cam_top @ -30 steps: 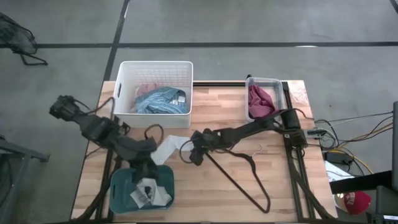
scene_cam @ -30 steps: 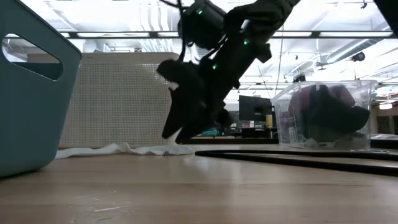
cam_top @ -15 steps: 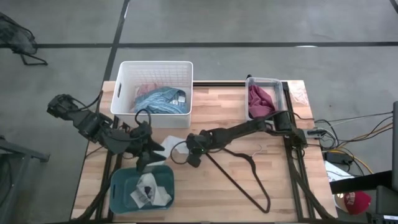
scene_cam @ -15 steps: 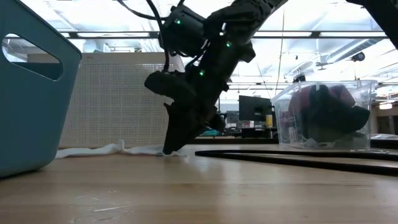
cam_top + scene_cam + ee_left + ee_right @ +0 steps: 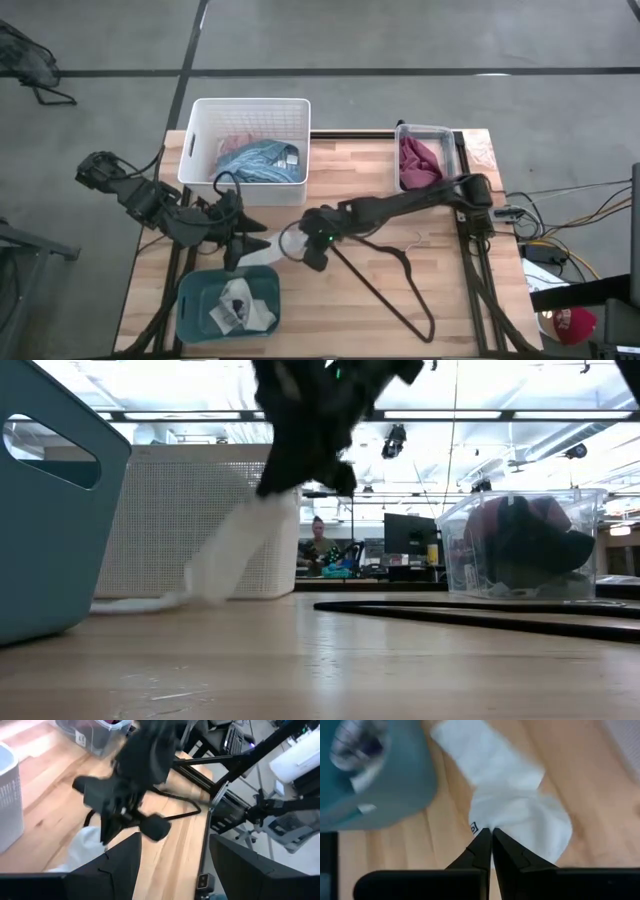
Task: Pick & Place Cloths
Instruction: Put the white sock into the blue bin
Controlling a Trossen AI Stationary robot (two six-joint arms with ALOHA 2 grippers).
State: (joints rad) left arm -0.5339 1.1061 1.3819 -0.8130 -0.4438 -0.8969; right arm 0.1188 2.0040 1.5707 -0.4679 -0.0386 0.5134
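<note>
Fingers of the right gripper (image 5: 491, 836) are pressed together on an edge of the soft white cloth piece (image 5: 520, 815), pinching it so that it can be carried. In the low view this white cloth (image 5: 235, 550) hangs from the gripper in a slanted strip, and its lower end touches the pale wooden table top (image 5: 400, 660); I judge that the lift is only starting. From above, the right gripper (image 5: 312, 250) is near the middle of the table, just beside the teal plastic bin (image 5: 195, 300), which already holds grey and white pieces. This bin is probably the place for the cloth, because it stands closest.

The left gripper (image 5: 245, 237) waits just beside the cloth, near the teal bin, with its fingers spread and nothing between them.

The white perforated plastic basket (image 5: 200, 115) at the far edge holds a blue striped shirt (image 5: 255, 160) and some pink fabric, all crumpled. The small clear plastic box (image 5: 450, 135) on the right holds a maroon piece (image 5: 418, 160), folded loosely. The thin black wire hanger (image 5: 395, 290) lies flat on the wood, near the right arm, and is not touched.
</note>
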